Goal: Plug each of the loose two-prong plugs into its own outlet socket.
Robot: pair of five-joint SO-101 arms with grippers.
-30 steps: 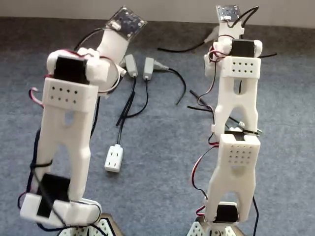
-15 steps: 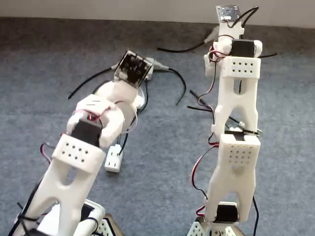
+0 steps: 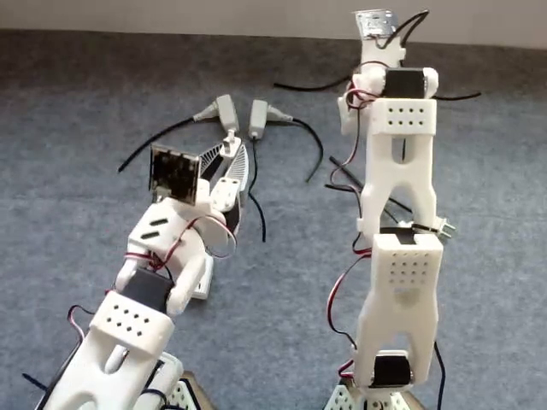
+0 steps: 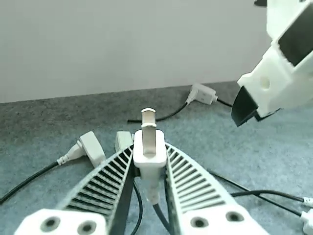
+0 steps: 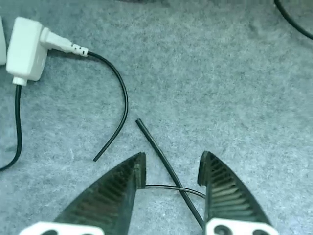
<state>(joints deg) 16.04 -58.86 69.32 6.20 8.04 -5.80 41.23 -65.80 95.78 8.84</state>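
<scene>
My left gripper [image 4: 149,161] is shut on a white two-prong plug [image 4: 148,147] whose prongs point away from the wrist. From the high view, that left gripper [image 3: 231,164] hovers over the carpet just short of two loose grey-white plugs [image 3: 224,109] [image 3: 258,118]. The white outlet strip [image 3: 203,289] lies mostly under the left forearm. The right gripper [image 5: 171,169] is open low over the carpet, straddling a thin black cable [image 5: 166,164]. A white plug [image 5: 25,48] lies off to one side of it.
Another white plug [image 4: 202,93] lies farther back near the wall. Black cables [image 3: 312,145] loop over the grey carpet between the arms. More wires trail by the right arm [image 3: 395,171], with a small plug [image 3: 444,227] beside it.
The left arm has turned its wrist and moved its gripper slightly right, now covering most of the outlet strip. The right arm has shifted slightly left.
</scene>
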